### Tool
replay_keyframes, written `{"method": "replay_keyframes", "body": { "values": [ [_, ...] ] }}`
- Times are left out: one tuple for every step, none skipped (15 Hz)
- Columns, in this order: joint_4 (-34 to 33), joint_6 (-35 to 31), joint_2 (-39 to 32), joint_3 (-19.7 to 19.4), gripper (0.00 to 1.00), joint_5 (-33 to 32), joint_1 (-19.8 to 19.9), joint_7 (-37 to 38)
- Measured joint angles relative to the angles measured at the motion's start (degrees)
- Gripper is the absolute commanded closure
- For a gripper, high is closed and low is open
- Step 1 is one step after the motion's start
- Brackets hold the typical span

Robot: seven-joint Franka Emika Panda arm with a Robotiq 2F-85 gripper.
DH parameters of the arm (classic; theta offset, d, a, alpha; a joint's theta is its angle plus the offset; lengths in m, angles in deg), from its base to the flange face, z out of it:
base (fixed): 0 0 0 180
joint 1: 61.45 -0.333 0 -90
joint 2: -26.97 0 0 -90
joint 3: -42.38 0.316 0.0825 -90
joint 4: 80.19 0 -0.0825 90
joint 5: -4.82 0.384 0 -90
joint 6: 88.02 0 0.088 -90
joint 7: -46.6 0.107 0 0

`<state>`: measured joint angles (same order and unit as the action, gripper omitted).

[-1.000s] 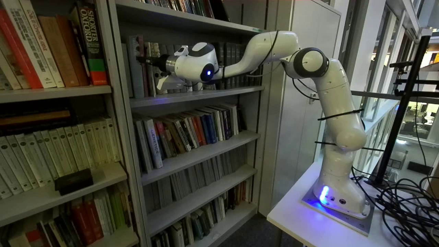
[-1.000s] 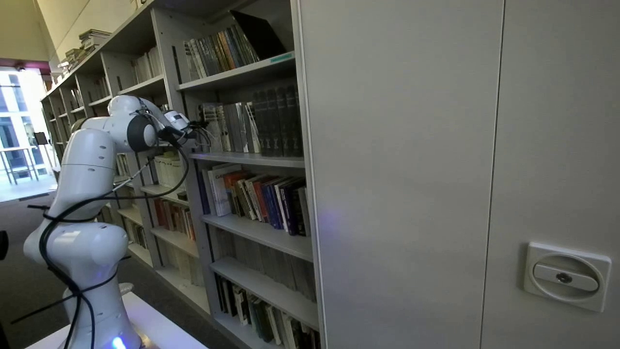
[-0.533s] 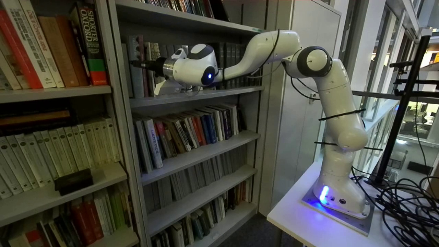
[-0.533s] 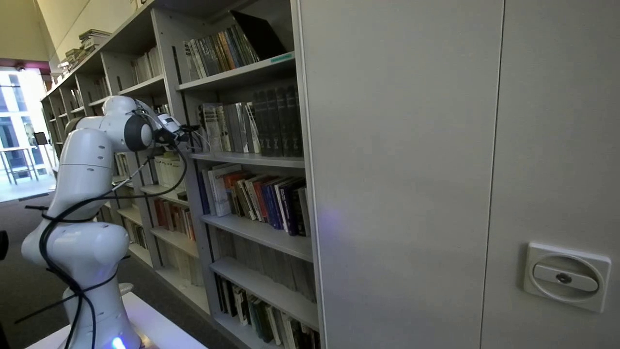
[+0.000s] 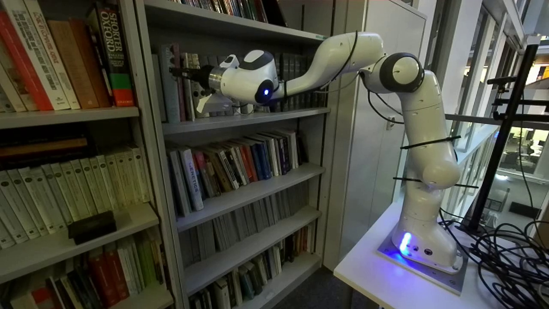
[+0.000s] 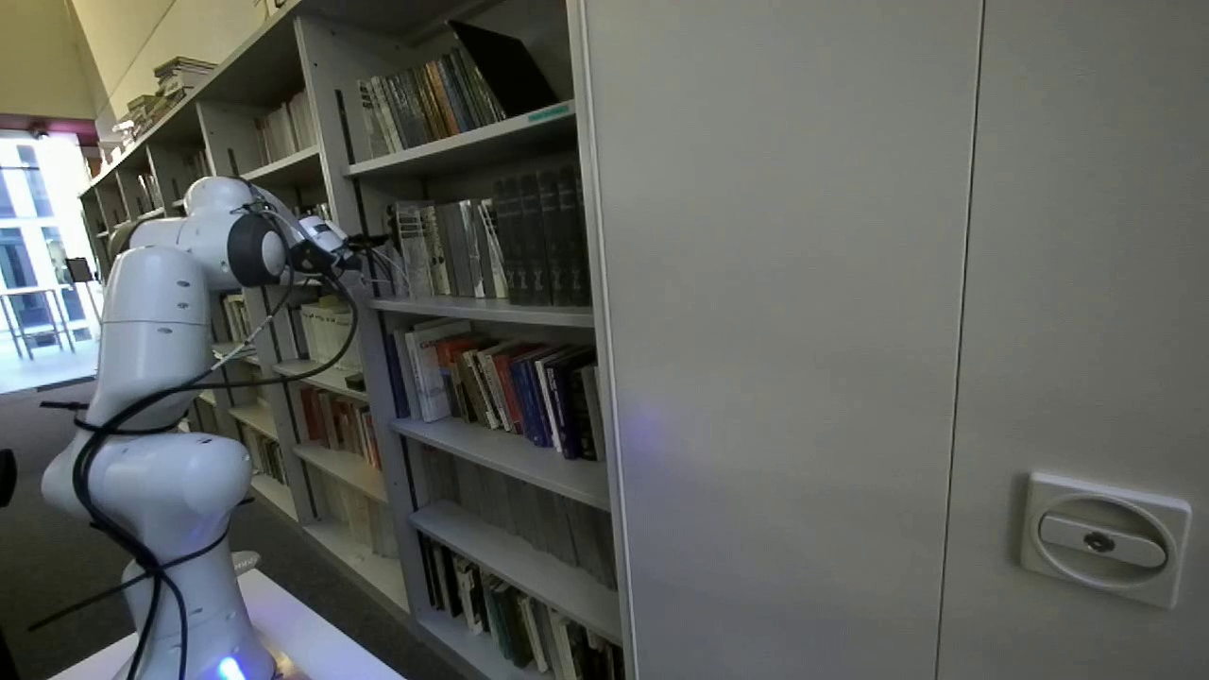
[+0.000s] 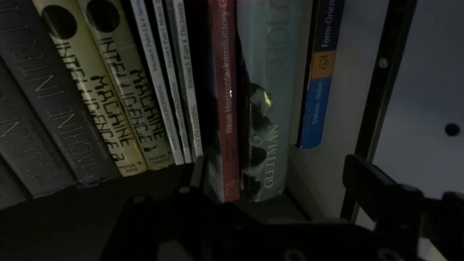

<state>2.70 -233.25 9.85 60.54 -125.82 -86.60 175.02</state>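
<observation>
In an exterior view the camera stands back from the bookcase (image 5: 257, 192), facing it at a slant, the whole arm (image 5: 422, 116) side-on. In an exterior view it stands close to a cupboard door (image 6: 784, 283) and looks along the bookcase, from the arm's opposite flank. Both share the arm and these shelves (image 6: 482, 310). The wrist view, upside down, faces spines (image 7: 226, 108) close up, fingers (image 7: 369, 185) at its bottom edge.
</observation>
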Motion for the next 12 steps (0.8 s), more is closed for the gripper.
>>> {"method": "replay_keyframes", "body": {
  "values": [
    [0.8,0.2,0.8,-0.2,0.00,0.0,0.1,0.0],
    [1.7,0.4,1.7,-0.5,0.00,0.0,0.2,0.0],
    [2.5,0.4,2.5,-0.6,0.00,0.0,0.4,0.0],
    [3.4,0.4,3.3,-0.8,0.00,0.0,0.5,0.0],
    [4.2,0.4,3.9,-1.1,0.00,0.0,0.6,0.0],
    [5.0,0.4,4.6,-1.3,0.00,0.0,0.6,0.0],
    [5.6,0.4,5.0,-1.6,0.00,0.0,0.7,0.0],
    [6.2,0.4,5.5,-1.8,0.00,0.0,0.7,0.0],
    [6.8,0.4,6.0,-1.9,0.00,0.1,0.8,0.0],
    [7.4,0.4,6.5,-2.1,0.00,0.2,1.0,0.0],
    [7.9,0.4,6.9,-2.2,0.00,0.3,1.2,0.0],
    [8.5,0.4,7.4,-2.4,0.00,0.6,1.3,0.0]
  ]
}}
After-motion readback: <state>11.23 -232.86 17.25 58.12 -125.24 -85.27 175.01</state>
